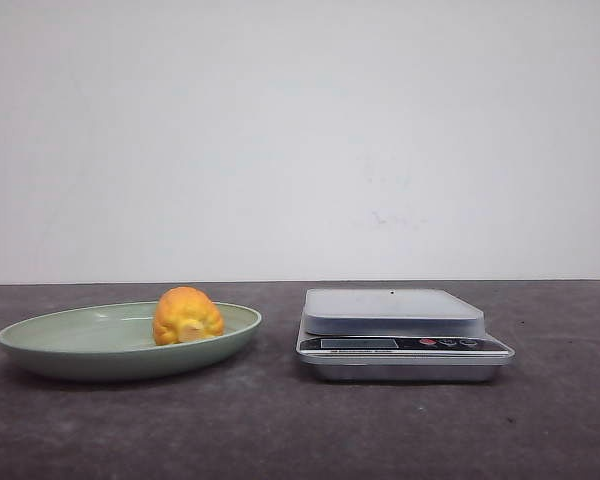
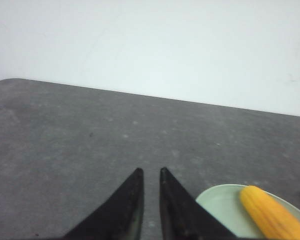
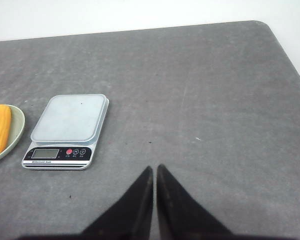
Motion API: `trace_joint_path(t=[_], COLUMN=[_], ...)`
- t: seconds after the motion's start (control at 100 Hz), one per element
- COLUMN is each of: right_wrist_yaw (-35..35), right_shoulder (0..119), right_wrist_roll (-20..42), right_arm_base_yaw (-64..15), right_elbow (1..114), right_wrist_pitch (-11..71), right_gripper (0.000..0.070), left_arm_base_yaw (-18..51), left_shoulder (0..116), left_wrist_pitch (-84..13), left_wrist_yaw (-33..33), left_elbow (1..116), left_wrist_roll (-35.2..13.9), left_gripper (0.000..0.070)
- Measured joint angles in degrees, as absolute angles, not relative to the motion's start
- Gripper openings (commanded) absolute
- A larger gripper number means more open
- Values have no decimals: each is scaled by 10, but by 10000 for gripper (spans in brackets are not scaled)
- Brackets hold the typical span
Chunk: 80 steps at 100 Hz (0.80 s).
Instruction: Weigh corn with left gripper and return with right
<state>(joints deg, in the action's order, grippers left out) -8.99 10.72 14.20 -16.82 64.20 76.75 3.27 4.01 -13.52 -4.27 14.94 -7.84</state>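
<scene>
Plain white wall (image 1: 300, 130) fills the upper half of the front frame, dark grey speckled tabletop (image 1: 280, 420) across the lower part. Shallow pale green round plate (image 1: 70, 345) sits lower left of the front frame; the short orange-yellow corn cob piece (image 1: 187, 316) lies in it toward the plate's right side, pale cut end facing the camera. Silver digital kitchen scale with a grey square weighing platform (image 1: 395, 312) stands just right of centre, near the plate but not touching it; nothing rests on the platform. Scale front panel has a small display and round buttons, one of them red; display reading too small to tell

No arm shows in the front frame

Left wrist frame: left gripper (image 2: 150, 172) at bottom centre, black pointed fingers with a narrow gap between the tips, nothing between them, over bare tabletop. Plate rim and the corn show at the lower right corner of that frame, apart from the fingers

Right wrist frame: right gripper (image 3: 154, 169) at bottom centre, black fingers pressed nearly together, only a thin slit between tips, holding nothing. Scale sits at middle left of that frame, plate edge and corn at the far left edge; both well apart from the gripper
</scene>
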Motion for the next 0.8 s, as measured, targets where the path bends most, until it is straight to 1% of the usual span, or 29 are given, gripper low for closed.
trace_joint_path(t=[0.08,0.19,0.31,0.64,0.8], right_wrist_yaw=[-90,-90,-90,-90,-90], right_shoulder=[107,107,107,107,107], right_wrist_roll=[142,142,142,142,142], right_arm_base_yaw=[-168,-168,-168,-168,-168], right_elbow=[642,642,642,642,642], right_wrist_pitch=[768,768,768,768,768], right_gripper=[4,4,4,4,4], left_arm_base_yaw=[31,31,31,22,22], left_shoulder=[20,2,3,3,3], left_wrist_pitch=[-100,-91,-88,-89,-105], left_wrist_yaw=[-42,-41,-41,-41,-21], left_elbow=[100,50,23,18,18], left_wrist_roll=[-78,-79,-81,-74,-71], left_gripper=[12,12,12,12,12])
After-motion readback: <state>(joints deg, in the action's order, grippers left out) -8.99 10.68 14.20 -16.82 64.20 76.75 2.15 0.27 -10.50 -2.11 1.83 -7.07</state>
